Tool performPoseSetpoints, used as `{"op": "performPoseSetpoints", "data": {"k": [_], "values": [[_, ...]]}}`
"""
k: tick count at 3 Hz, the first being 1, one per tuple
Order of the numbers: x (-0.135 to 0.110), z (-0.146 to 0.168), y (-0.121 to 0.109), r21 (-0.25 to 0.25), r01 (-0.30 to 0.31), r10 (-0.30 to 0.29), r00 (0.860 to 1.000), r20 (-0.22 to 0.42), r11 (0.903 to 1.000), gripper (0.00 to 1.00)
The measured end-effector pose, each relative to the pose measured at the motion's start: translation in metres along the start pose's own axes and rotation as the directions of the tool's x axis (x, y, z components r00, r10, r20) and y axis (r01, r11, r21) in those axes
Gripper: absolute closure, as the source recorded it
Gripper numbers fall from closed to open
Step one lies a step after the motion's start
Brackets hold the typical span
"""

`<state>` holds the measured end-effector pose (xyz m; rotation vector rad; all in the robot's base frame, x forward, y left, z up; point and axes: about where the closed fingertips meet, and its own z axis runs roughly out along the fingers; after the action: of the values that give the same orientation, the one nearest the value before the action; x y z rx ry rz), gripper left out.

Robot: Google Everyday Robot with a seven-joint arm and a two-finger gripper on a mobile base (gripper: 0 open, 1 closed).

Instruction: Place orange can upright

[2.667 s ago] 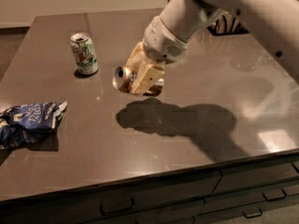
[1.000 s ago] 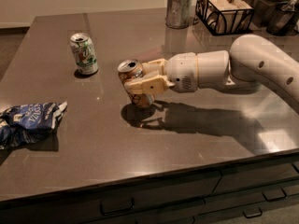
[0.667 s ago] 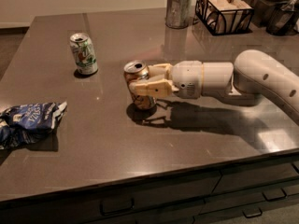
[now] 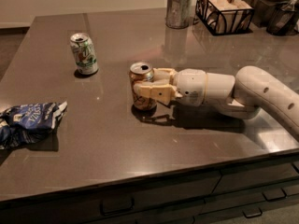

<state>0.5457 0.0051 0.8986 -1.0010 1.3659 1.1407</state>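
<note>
The orange can [image 4: 139, 75] stands upright on the dark table [image 4: 117, 139], near its middle, silver top with pull tab facing up. My gripper [image 4: 144, 88] reaches in from the right, level with the table, and its cream fingers [image 4: 152, 93] are opening beside the can's body. The can's base appears to rest on the tabletop.
A green-and-white can [image 4: 84, 53] stands upright at the back left. A crumpled blue chip bag [image 4: 29, 122] lies at the left edge. At the back stand a metal cup [image 4: 179, 9], a black wire basket [image 4: 224, 10] and dark containers [image 4: 281, 17].
The gripper carried the can from a tilted hold above the table down to the surface. The arm swung low and the can turned upright, shifting slightly right.
</note>
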Motion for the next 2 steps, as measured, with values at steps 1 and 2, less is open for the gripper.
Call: {"op": "performPoseSetpoints", "data": {"k": [1, 2], "values": [[-0.0004, 0.0023, 0.0012, -0.004, 0.002, -0.002, 1.000, -0.002, 1.0000, 0.12], [-0.0009, 0.0043, 0.0024, -0.008, 0.003, -0.003, 1.000, -0.002, 1.0000, 0.00]]}}
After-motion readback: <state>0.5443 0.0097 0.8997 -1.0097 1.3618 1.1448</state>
